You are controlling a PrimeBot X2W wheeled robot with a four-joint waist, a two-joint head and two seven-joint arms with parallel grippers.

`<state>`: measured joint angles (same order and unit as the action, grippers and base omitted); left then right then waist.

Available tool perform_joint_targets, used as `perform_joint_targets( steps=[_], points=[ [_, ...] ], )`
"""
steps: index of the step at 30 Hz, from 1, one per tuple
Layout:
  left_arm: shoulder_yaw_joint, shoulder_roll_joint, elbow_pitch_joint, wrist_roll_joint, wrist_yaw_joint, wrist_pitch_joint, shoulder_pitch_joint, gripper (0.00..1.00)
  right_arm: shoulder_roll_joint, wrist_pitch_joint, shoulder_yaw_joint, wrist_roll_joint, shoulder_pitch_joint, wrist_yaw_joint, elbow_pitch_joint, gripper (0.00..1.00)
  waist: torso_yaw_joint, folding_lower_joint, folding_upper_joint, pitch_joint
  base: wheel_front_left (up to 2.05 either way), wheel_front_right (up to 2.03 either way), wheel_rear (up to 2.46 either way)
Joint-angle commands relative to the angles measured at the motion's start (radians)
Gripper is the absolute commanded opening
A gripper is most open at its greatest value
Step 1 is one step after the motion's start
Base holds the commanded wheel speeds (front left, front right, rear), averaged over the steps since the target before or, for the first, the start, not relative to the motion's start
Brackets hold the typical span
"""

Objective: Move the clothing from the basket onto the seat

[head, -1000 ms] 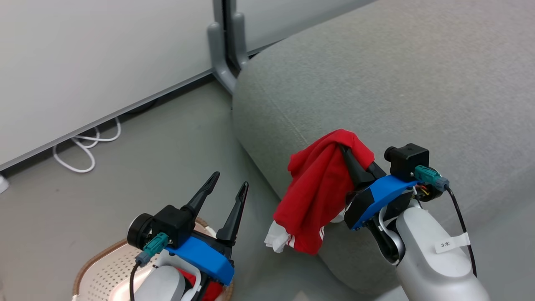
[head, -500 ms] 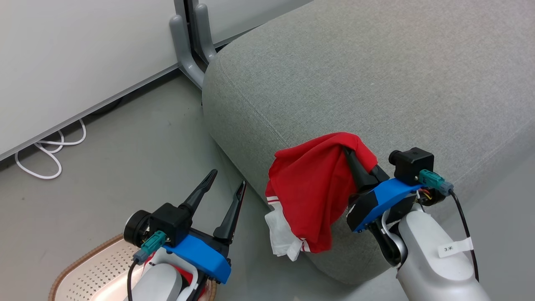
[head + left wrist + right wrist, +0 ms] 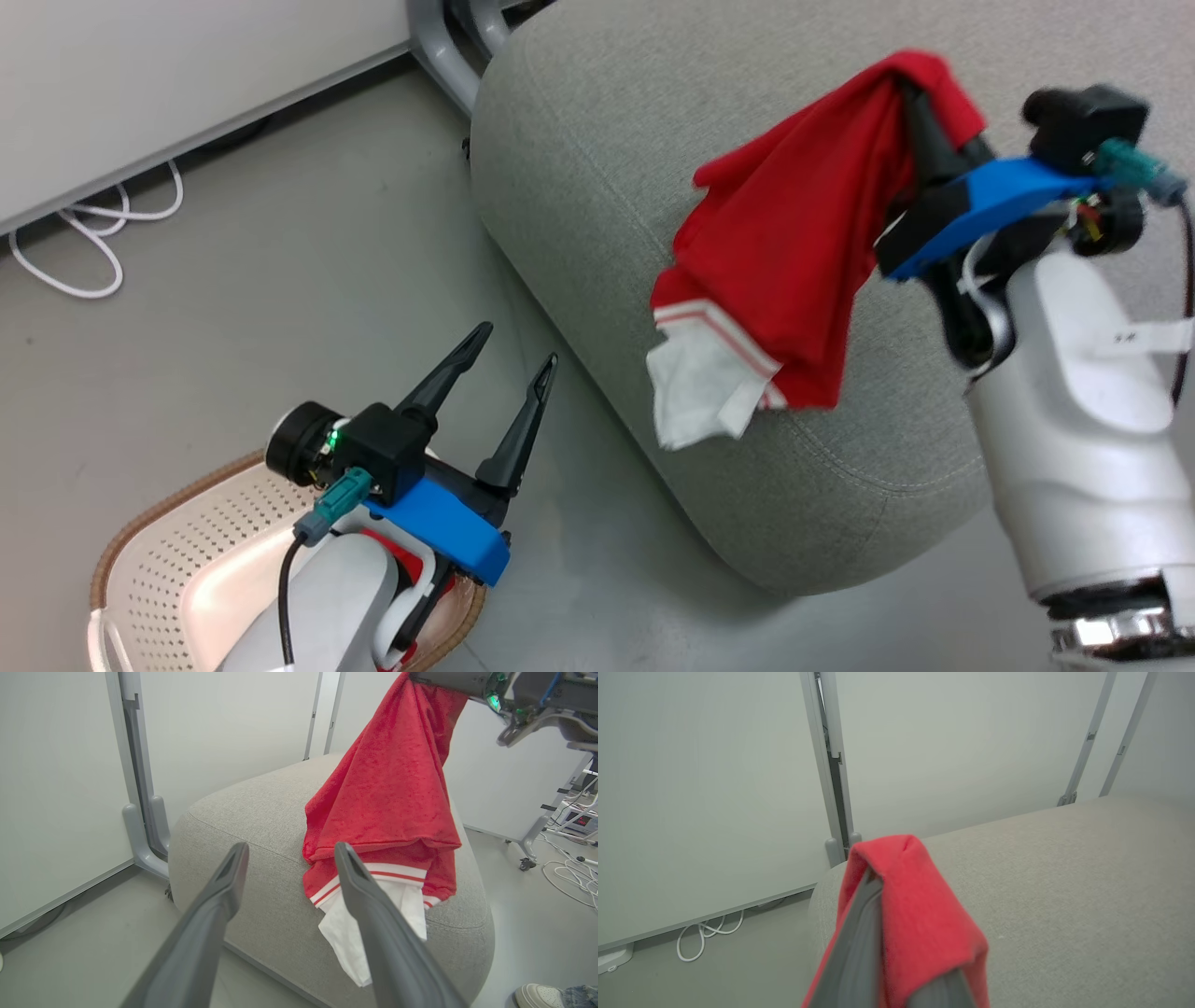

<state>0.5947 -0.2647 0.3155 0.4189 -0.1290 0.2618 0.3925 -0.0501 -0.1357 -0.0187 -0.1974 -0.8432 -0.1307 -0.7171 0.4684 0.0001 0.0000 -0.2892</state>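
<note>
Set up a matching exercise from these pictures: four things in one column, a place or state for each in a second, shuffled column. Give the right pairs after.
Things
1. red fabric garment with white stripes
2. cream-white perforated plastic basket with brown rim
3. left gripper
4. white cable

Places and states
A. open, holding nothing
B. looped on the floor by the wall
C. hangs from the shut right gripper
D. on the floor, partly behind the left forearm

Pairs: 1-C, 2-D, 3-A, 4-B

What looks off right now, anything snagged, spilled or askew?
Nothing spilled or damaged. The red garment hangs draped over the shut right gripper near the seat edge, not laid down; more red cloth sits in the basket.
</note>
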Motion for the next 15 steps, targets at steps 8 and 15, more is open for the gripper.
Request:
perform_joint_targets(
  steps=[8,15],
  points=[
    [0.084,-0.053,-0.042,-0.006,-0.002,0.005,0.137,1.0,-0.138,0.06,0.25,0.126,-0.242,0.0,-0.017,0.0,-0.143,-0.0001,0.0,-0.208,0.0,0.0,0.0],
    [0.126,-0.075,-0.092,-0.018,-0.002,0.005,0.225,1.0,-0.247,0.087,0.424,0.187,-0.289,0.0,0.025,0.0,-0.234,-0.0001,0.0,-0.34,0.0,0.0,0.0]
  ],
)
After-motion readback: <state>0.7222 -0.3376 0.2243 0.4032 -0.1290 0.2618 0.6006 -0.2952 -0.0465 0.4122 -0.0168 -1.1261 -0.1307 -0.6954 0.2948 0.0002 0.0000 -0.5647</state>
